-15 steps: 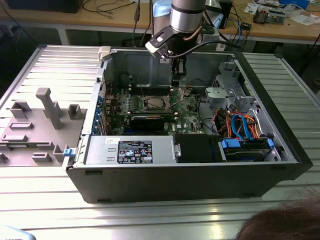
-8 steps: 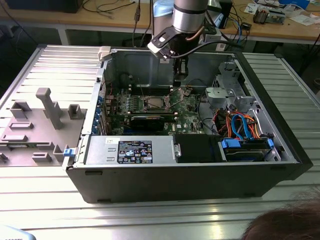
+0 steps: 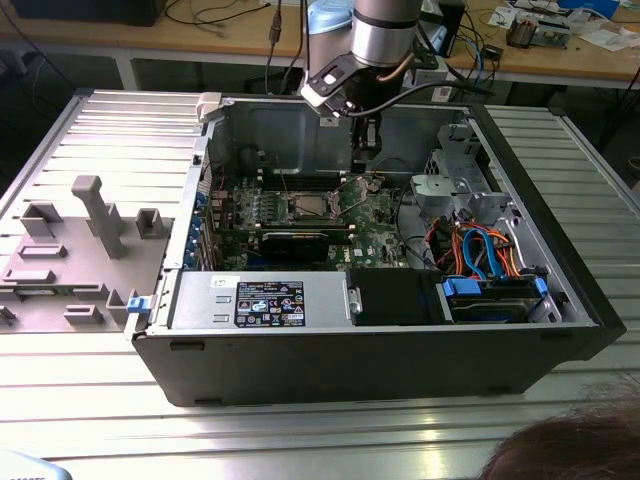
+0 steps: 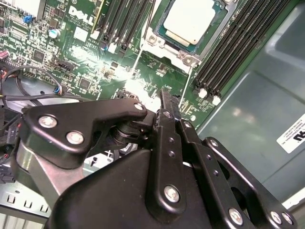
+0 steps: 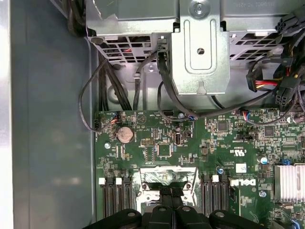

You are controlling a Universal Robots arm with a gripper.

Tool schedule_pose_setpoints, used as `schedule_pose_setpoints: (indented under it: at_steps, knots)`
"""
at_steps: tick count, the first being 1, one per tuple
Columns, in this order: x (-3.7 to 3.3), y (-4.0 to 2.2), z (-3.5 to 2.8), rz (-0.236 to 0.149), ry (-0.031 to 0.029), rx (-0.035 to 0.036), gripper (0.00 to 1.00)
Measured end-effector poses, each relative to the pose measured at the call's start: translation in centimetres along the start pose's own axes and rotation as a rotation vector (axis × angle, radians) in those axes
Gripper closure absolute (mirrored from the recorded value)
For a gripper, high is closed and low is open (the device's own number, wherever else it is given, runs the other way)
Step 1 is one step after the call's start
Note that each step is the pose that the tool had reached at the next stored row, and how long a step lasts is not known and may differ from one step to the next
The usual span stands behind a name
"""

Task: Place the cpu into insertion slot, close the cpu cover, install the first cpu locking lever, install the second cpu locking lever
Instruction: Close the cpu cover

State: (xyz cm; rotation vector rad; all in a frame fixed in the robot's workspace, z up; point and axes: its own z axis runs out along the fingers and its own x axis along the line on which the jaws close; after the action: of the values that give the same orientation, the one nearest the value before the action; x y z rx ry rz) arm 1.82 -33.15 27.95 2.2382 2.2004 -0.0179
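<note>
In the exterior view the case lies on its side with the open face up, which leaves the board reachable from above. The arm reaches straight down into it. The gripper hangs over the board, near the slot and to the exterior view's right of it, apparently clear of the board.

In the second wrist view the cpu sits flat in the slot between the memory slots, silvery face up, so the placing looks done. The cover appears to stand open on the gripper's side, leaving the chip uncovered. Whether the levers are latched I cannot tell. The gripper's fingers are pressed together with nothing between them. That makes a narrow tip, probably better suited to pushing on a thin part than to gripping.

In the first wrist view the closed gripper points at the slot's silver rim, with memory slots on either side. It seems lined up on the socket hardware rather than on anything loose.
</note>
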Motion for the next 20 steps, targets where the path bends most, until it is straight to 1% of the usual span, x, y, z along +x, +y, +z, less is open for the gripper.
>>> schedule_pose_setpoints:
  at_steps: [13, 20]
  knots:
    - [0.02, 0.93, 0.02, 0.0, 0.0001, -0.0001, 0.89]
    - [0.02, 1.28, 0.03, 0.0, 0.0, -0.0001, 0.89]
